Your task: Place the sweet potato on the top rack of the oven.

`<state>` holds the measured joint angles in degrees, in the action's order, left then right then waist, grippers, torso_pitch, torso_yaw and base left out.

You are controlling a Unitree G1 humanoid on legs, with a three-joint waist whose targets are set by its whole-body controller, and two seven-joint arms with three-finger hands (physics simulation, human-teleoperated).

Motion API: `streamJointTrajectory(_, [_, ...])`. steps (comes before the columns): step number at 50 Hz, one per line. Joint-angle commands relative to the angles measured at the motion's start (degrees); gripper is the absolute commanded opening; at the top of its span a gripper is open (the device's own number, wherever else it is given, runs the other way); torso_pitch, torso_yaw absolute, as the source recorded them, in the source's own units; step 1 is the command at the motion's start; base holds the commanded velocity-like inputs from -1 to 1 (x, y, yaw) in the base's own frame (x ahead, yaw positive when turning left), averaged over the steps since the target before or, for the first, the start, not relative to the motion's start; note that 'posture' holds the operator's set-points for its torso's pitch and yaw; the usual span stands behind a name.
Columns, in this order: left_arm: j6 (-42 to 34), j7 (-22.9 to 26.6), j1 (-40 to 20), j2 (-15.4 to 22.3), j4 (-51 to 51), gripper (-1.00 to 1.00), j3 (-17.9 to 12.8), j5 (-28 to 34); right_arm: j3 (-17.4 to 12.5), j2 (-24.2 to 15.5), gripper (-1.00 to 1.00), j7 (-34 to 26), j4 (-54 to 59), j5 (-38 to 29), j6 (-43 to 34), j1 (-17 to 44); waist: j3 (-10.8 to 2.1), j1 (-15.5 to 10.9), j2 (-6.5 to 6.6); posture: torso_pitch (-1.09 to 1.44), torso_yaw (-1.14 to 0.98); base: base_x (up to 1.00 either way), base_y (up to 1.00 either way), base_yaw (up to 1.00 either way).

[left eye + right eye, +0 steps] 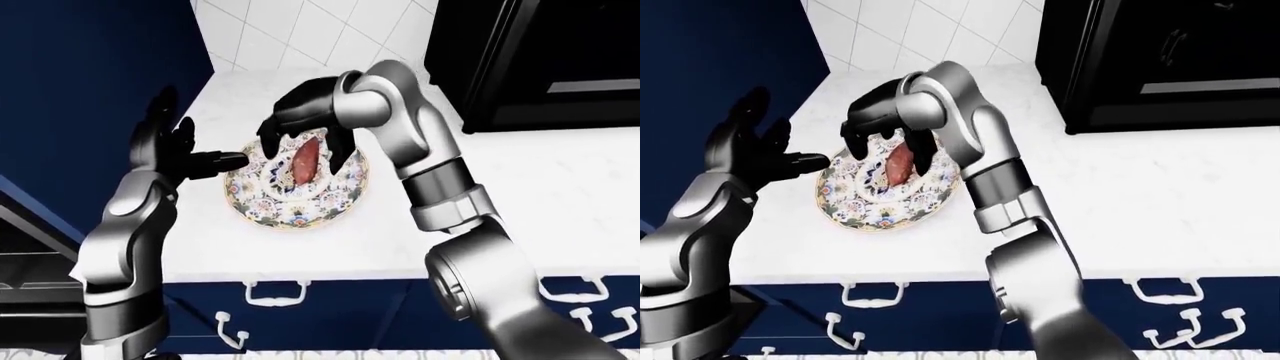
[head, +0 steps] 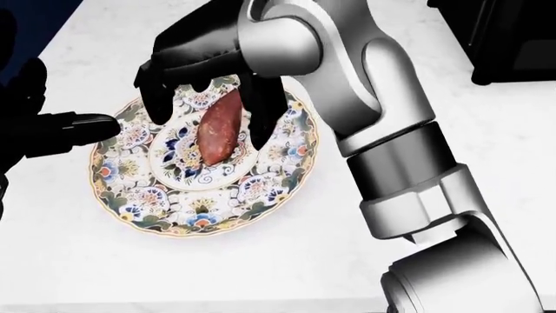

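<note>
A: Resting lengthwise on the middle of the patterned plate (image 2: 148, 208), near the worktop (image 2: 287, 274) edge: sweet potato (image 2: 219, 128). Placed so for a grasp from above; not yet lifted, by the look of it.

B: Arching over it from the view's right: right hand (image 2: 208, 85), wrist bent down, elbow raised, forearm running toward the bottom right corner.

A: Fingers (image 2: 261, 111)?

B: Spread and pointing down, one dark digit on each long side of the tuber, straddling rather than pinching; contact impossible to tell.

A: And at the view's left?

B: Left hand (image 1: 185, 154), held level beside the plate's rim, fingers (image 1: 222, 160) extended and loosely parted, gripping nothing. Probably standing by.

A: Farther off?

B: Dark oven (image 1: 540, 60) at the top right, well apart from the plate; rack not visible.
</note>
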<state>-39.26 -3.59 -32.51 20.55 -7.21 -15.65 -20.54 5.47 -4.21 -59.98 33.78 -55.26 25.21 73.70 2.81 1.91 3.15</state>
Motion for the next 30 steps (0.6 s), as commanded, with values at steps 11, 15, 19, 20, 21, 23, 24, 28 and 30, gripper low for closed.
streamJointTrajectory(11, [1.8,0.1,-1.7,1.1,-1.8,1.00,-0.8,-0.3,-0.8,0.2,0.25,7.2,2.5,-3.5,2.6,3.1,-1.79,-0.1,0.31,0.00,0.00,0.00,0.00,0.00])
streamJointTrajectory(15, [1.8,0.0,-1.6,0.9,-1.8,1.00,-0.7,-0.2,-0.5,-0.1,0.25,9.3,3.7,-5.0,3.4,3.2,-1.78,-0.1,0.26,0.00,0.00,0.00,0.00,0.00])
streamJointTrajectory(19, [1.7,0.0,-1.3,0.9,-2.2,1.00,-0.7,-0.2,-0.6,0.4,0.25,10.5,4.1,-5.6,3.6,3.0,-1.81,-0.2,0.22,0.00,0.00,0.00,0.00,0.00])
streamJointTrajectory(20, [1.6,0.0,-1.2,0.8,-2.5,1.00,-0.6,-0.2,-0.6,0.4,0.26,10.8,4.5,-5.8,3.8,2.9,-1.81,-0.2,0.21,0.00,0.00,0.00,0.00,0.00])
streamJointTrajectory(21, [1.8,0.0,-1.1,0.7,-2.4,1.00,-0.6,-0.1,-0.6,0.4,0.26,11.0,4.7,-5.9,3.7,3.0,-1.82,-0.2,0.20,0.00,0.00,0.00,0.00,0.00])
streamJointTrajectory(23, [1.9,0.1,-1.2,0.7,-2.1,1.00,-0.6,-0.1,-0.6,0.7,0.27,11.1,4.8,-6.1,3.5,2.9,-1.83,-0.2,0.19,0.00,0.00,0.00,0.00,0.00])
streamJointTrajectory(24, [1.8,0.1,-1.3,0.7,-2.2,1.00,-0.7,-0.1,-0.4,0.8,0.27,11.7,5.3,-6.4,3.7,2.6,-1.85,-0.2,0.18,0.00,0.00,0.00,0.00,0.00])
streamJointTrajectory(28, [1.7,0.1,-0.8,0.8,-2.5,1.00,-0.9,-0.3,-0.3,1.1,0.27,13.6,7.4,-7.0,4.1,3.4,-1.90,-0.2,0.19,0.00,0.00,0.00,0.00,0.00])
streamJointTrajectory(30, [2.0,0.1,-0.8,0.7,-2.2,1.00,-0.9,-0.2,-0.2,1.3,0.27,13.9,7.9,-7.3,4.2,3.5,-1.89,-0.2,0.20,0.00,0.00,0.00,0.00,0.00])
